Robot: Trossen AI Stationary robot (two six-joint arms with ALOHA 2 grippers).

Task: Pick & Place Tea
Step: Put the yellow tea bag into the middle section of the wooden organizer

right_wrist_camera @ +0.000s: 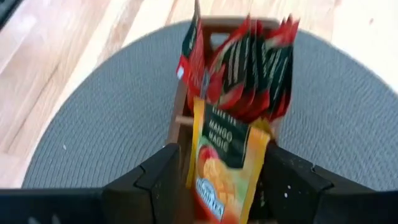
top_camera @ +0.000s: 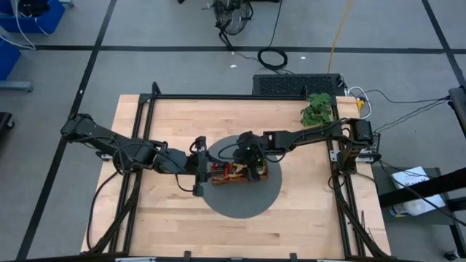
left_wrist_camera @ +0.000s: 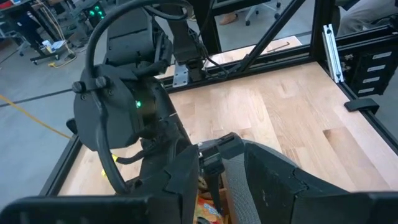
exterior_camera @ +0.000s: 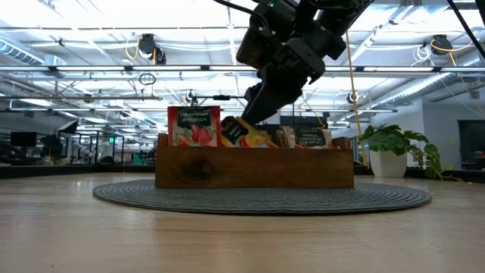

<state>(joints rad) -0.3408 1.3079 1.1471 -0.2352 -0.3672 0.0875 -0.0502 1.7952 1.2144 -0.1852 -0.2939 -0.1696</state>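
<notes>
Brown wooden tray sits on a round grey woven mat over pale wood table. My right gripper is closing on a flat glossy orange-yellow mango tea packet, tilted, low in the tray beside upright red packets. My left gripper is at the tray's left end; its fingers are part open, well above the table.
</notes>
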